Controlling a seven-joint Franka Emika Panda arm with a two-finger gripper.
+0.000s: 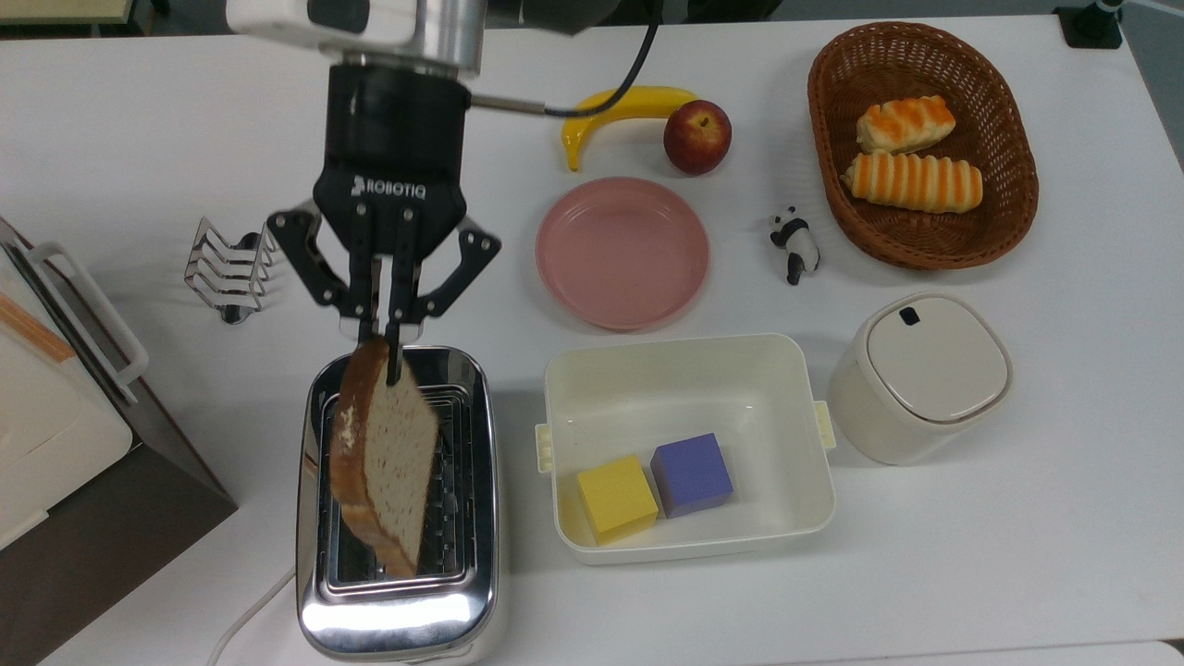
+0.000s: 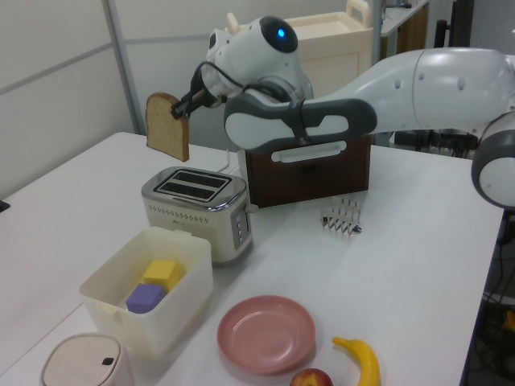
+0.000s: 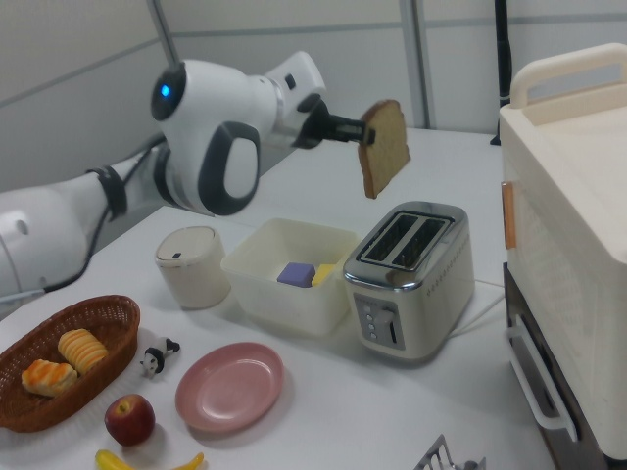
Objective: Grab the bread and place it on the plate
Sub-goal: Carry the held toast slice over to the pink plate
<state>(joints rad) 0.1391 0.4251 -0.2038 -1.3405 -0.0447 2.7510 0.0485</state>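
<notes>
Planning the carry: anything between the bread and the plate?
Top view: bare table between bread and plate; the tub sits just below that line.

The arm [image 2: 418, 80] is big, round and white, with dark grey bands at its joints. A small blue light [image 2: 280, 33] glows on one round joint. Near the end is a shiny silver ring [image 1: 435, 32]. The gripper [image 1: 387, 324] is black, with white letters that say ROBOTIQ and tiny silver screws. A thin black cable [image 1: 610, 92] curves out from its side.
</notes>
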